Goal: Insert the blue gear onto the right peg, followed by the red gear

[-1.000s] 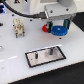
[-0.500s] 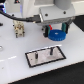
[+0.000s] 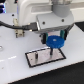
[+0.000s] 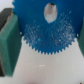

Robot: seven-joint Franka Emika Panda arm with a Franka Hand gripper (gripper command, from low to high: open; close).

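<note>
My gripper (image 3: 56, 39) is shut on the blue gear (image 3: 56, 42) and holds it flat just above the right end of the grey, black-bordered plate (image 3: 44, 59). The right peg (image 3: 51, 50) is a thin dark pin standing just below the gear's near edge. The plate's other pin (image 3: 37, 56) stands to the exterior view's left. In the wrist view the blue gear (image 4: 45, 35) fills the frame, its toothed rim and pale centre hole visible, between my green finger pads (image 4: 9, 45). The red gear is out of view.
The plate lies on a white table (image 3: 15, 70). The arm's white body (image 3: 42, 12) and a black cable (image 3: 12, 24) fill the back of the exterior view. A dark band runs along the table's near edge.
My gripper has come forward with the blue gear, from behind the plate to just over the right peg.
</note>
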